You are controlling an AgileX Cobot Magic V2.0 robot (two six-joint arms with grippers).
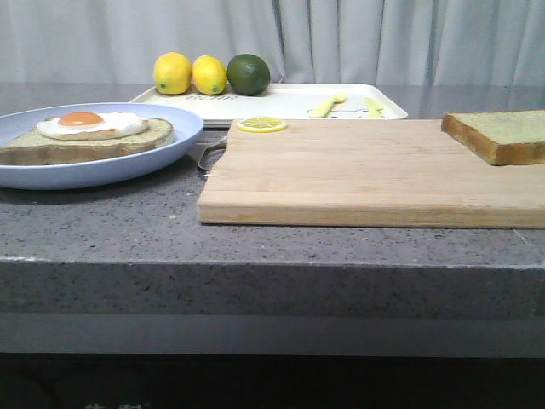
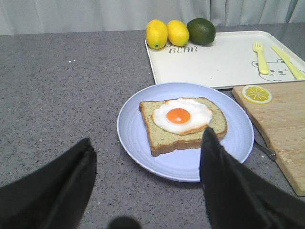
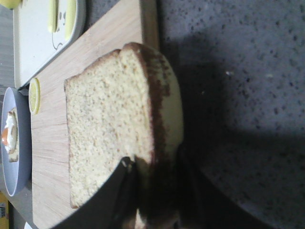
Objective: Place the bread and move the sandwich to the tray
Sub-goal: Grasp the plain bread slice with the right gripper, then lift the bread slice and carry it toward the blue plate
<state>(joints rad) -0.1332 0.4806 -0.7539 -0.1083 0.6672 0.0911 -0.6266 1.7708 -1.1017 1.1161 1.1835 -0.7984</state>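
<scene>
The plain bread (image 1: 502, 132) lies at the right end of the wooden cutting board (image 1: 366, 170). In the right wrist view my right gripper (image 3: 155, 162) has one finger on each side of the bread's (image 3: 109, 124) crust edge and is shut on it. A slice bearing a fried egg (image 1: 85, 141) lies on the pale blue plate (image 1: 174, 146) at the left. My left gripper (image 2: 147, 136) is open and empty, above the counter at the plate's (image 2: 138, 152) near rim. The white tray (image 1: 281, 102) stands at the back. Neither gripper shows in the front view.
Two lemons (image 1: 189, 73) and a lime (image 1: 248, 74) sit at the tray's far left corner. A yellow fork (image 1: 328, 104) and knife (image 1: 375, 106) lie on the tray's right side. A lemon slice (image 1: 261, 124) lies on the board's back left corner.
</scene>
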